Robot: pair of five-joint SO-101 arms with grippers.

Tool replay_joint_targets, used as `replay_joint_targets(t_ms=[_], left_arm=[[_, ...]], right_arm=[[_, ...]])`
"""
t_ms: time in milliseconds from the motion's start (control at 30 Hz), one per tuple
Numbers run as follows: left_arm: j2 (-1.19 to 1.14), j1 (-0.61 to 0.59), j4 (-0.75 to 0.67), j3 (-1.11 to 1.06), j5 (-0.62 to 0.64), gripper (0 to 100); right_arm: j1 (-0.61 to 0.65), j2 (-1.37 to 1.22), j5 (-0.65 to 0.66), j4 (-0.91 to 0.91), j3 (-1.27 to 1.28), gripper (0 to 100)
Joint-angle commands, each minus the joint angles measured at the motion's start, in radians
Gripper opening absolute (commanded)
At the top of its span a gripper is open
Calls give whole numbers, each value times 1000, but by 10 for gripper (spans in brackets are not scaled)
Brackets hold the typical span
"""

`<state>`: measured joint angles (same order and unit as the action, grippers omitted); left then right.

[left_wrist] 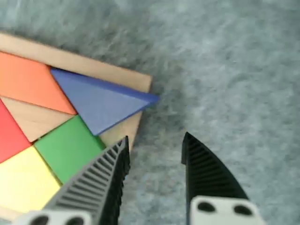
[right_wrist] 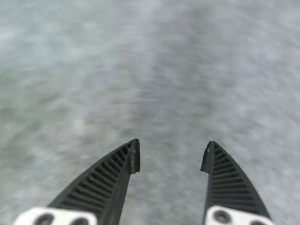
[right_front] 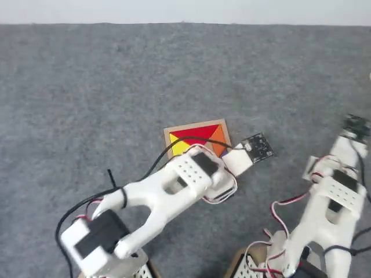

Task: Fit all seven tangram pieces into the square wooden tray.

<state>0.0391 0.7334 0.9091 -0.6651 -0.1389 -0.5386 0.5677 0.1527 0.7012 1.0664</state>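
The square wooden tray (left_wrist: 123, 76) lies on the grey carpet, holding orange (left_wrist: 26, 82), red (left_wrist: 7, 136), yellow (left_wrist: 23, 180) and green (left_wrist: 70, 147) pieces. A blue triangle (left_wrist: 101, 101) sits tilted, its tip poking over the tray's corner. My left gripper (left_wrist: 154, 147) is open and empty just off that corner. In the high view the left arm (right_front: 174, 185) covers the tray's near half, with the tray (right_front: 197, 126) and its red piece (right_front: 194, 136) and orange piece (right_front: 219, 139) showing beyond it. My right gripper (right_wrist: 171, 157) is open over bare carpet, its arm (right_front: 336, 191) at the right.
Grey carpet (right_front: 87, 87) spreads all around the tray. A pale wall edge (right_front: 185, 11) runs along the back. Cables (right_front: 145, 171) trail from the left arm, and both arm bases stand at the near edge.
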Motion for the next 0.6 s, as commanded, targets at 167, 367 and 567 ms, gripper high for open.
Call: replay_joint_targets(t_ms=[167,367,567], left_arm=[[87,-41,-123,-24,61,181],[80,-44,-175,-51,66,181],[-25,-44,-226,-22,66,181]], right_arm=[[-124,27,-3,76,-150,237],[-188,27,-2,168,-269,237],[-157,25,6,182,-272,237]])
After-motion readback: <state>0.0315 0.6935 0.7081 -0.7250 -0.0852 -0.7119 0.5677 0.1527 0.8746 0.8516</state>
